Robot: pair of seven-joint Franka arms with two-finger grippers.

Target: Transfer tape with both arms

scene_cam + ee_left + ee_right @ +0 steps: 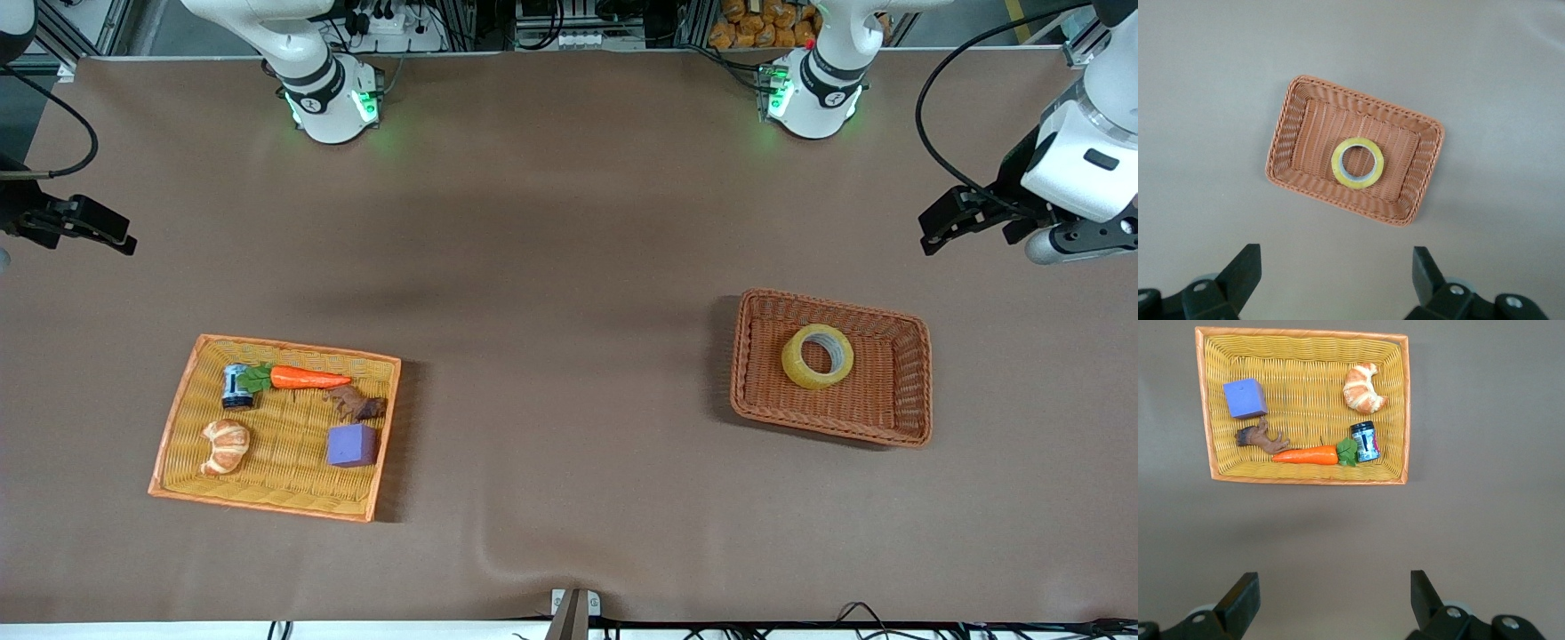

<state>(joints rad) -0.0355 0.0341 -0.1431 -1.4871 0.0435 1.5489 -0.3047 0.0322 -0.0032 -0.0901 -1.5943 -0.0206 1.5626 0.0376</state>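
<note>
Tape (818, 356) lies flat in the brown basket (907, 391), at about eight o'clock from the spread, empty left gripper (947, 222) hovering near that table end, while the right gripper (98, 233), jaws wide too, waits well apart

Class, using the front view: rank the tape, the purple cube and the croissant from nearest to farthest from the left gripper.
From the left gripper, open:
1. Tape, in the brown basket at the left arm's end.
2. Purple cube, in the yellow basket at the right arm's end.
3. Croissant, same basket, farther along.
</note>
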